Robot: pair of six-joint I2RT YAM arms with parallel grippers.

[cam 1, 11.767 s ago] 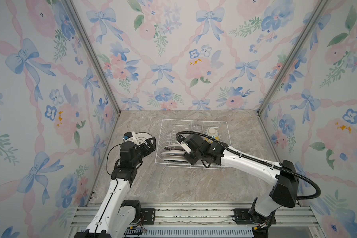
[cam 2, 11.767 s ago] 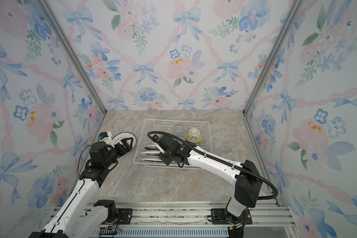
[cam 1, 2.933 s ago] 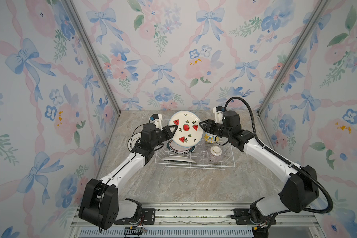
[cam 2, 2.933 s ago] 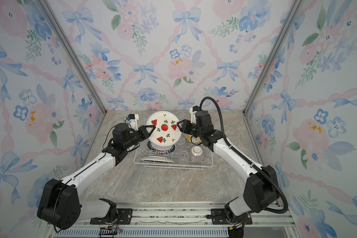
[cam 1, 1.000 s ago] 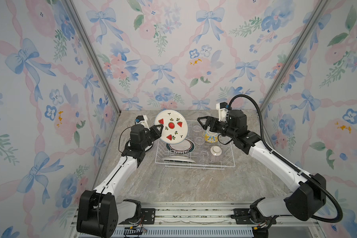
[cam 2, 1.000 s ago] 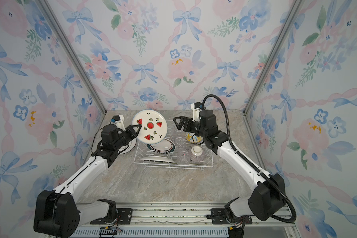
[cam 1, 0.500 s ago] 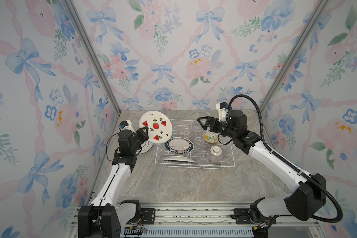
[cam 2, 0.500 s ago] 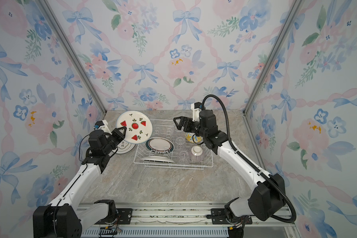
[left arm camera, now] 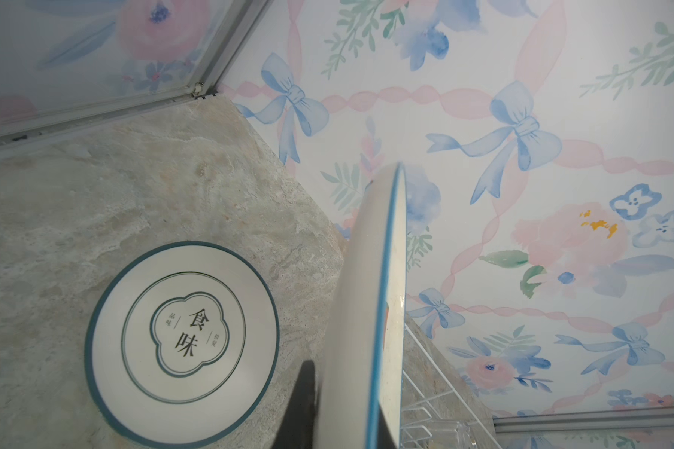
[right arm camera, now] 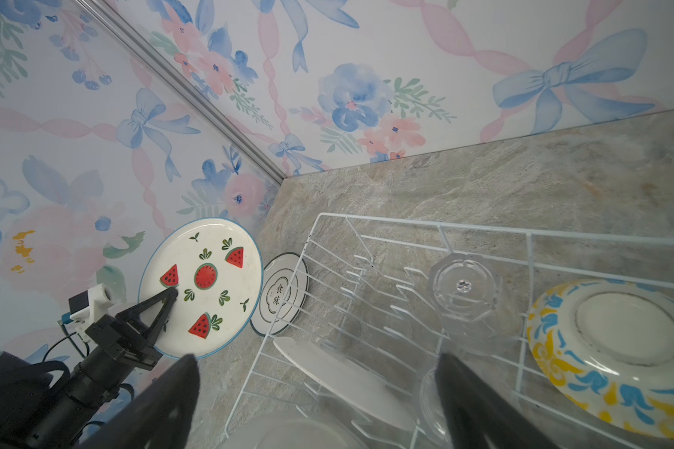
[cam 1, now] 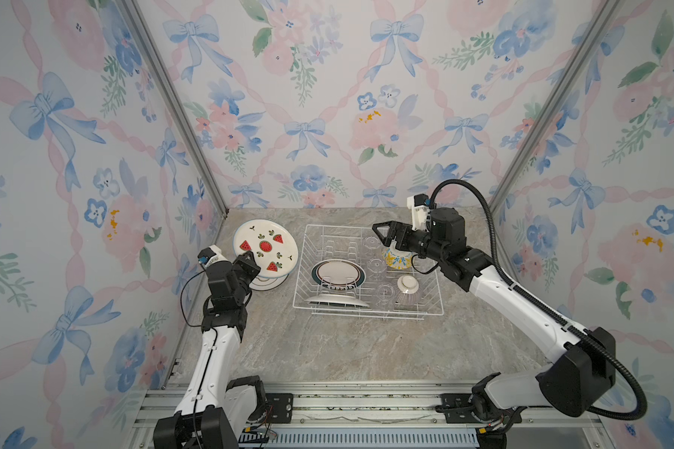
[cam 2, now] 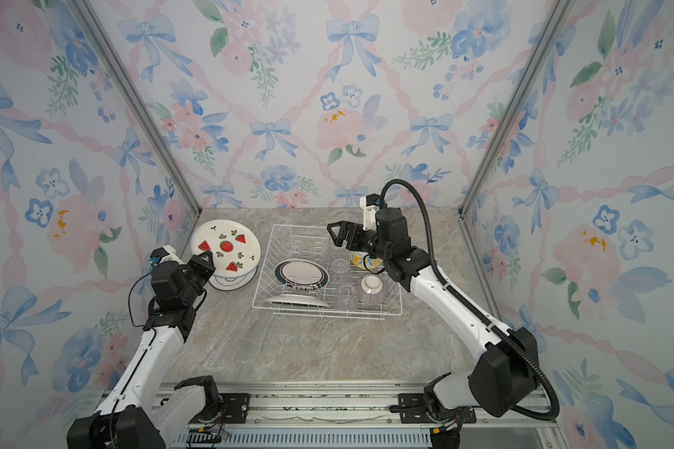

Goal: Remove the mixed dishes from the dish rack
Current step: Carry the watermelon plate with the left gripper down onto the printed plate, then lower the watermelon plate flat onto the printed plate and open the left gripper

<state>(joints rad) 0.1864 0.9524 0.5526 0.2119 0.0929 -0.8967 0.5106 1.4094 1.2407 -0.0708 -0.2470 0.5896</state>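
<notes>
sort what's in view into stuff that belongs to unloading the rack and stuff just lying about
Part of the job:
- dish rack
- watermelon plate, held by the left pincer
- dark-rimmed plate, out on the tabletop
- in the rack: teal-brown rimmed plate, white plate, three glass cups, yellow-blue bowl, striped bowl
- open right pincer

Just lying about:
- nothing visible

left hand (cam 1: 247, 257) grips the tilted watermelon plate (cam 1: 266, 248) above a white plate (cam 1: 268, 286) lying beside the dish rack (cam 1: 337, 243).

Lab booth: floral wall panels (cam 1: 327, 97), aluminium frame (cam 1: 366, 398)
</notes>
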